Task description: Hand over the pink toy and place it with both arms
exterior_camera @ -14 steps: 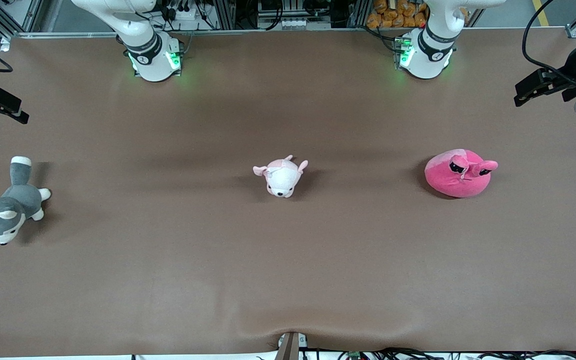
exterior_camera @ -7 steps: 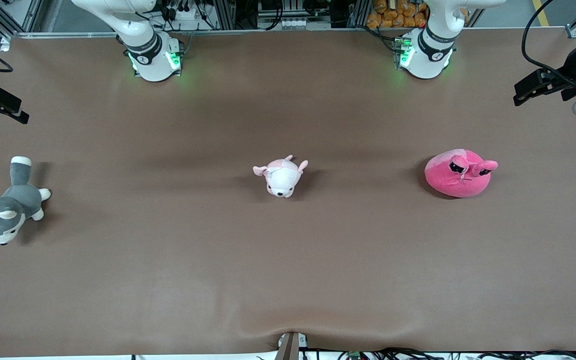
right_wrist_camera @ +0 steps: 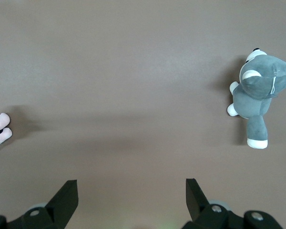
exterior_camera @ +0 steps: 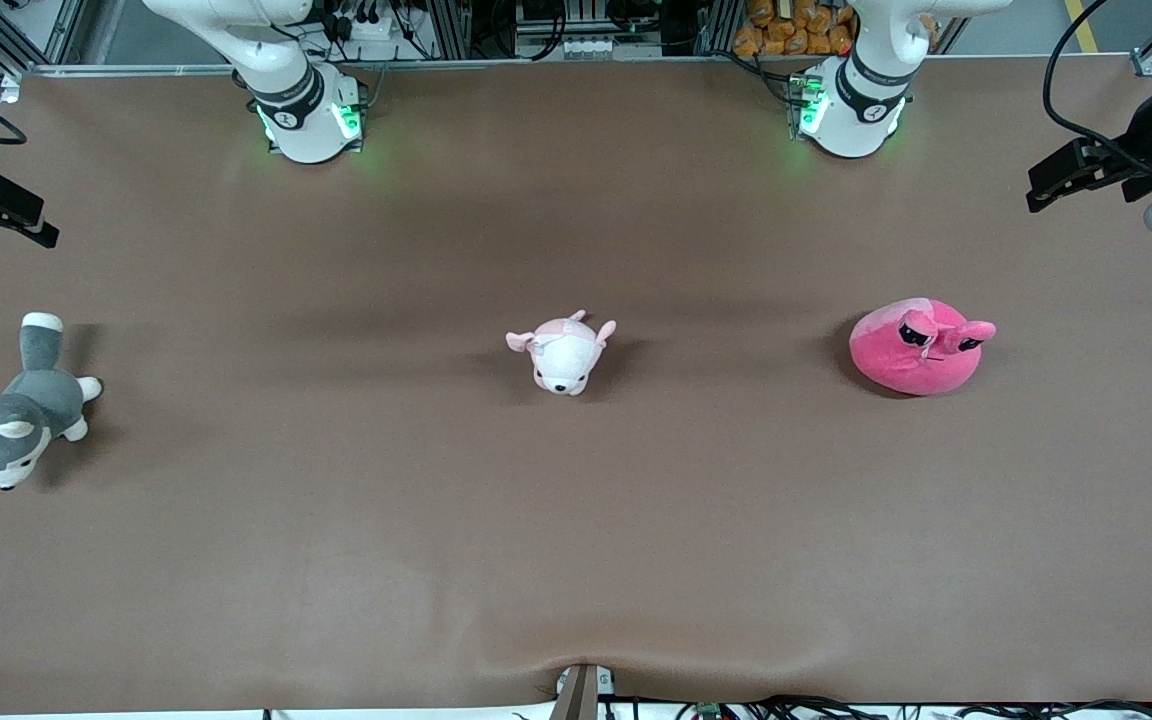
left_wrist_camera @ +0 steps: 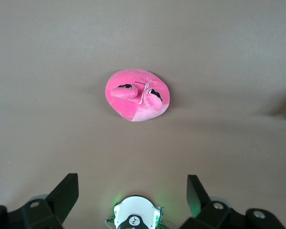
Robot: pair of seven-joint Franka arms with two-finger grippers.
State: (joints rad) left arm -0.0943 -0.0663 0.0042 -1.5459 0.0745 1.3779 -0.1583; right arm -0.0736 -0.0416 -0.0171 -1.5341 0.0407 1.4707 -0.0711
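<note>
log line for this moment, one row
phase: pre-grasp | pink toy: on table, untouched | left gripper: open, above toy | right gripper: open, waiting

The white left robot arm (exterior_camera: 871,60) rises from its base and holds its black two-finger left end effector (left_wrist_camera: 131,198) high over the counter's left-arm end, fingers (left_wrist_camera: 66,193) spread wide and empty. The white right robot arm (exterior_camera: 266,55) holds its black right end effector (right_wrist_camera: 131,198) high over the right-arm end, also wide and empty.

A robotics lab; two arm bases (exterior_camera: 306,120) bolted to a brown-covered table (exterior_camera: 576,560), cables trailing.
</note>
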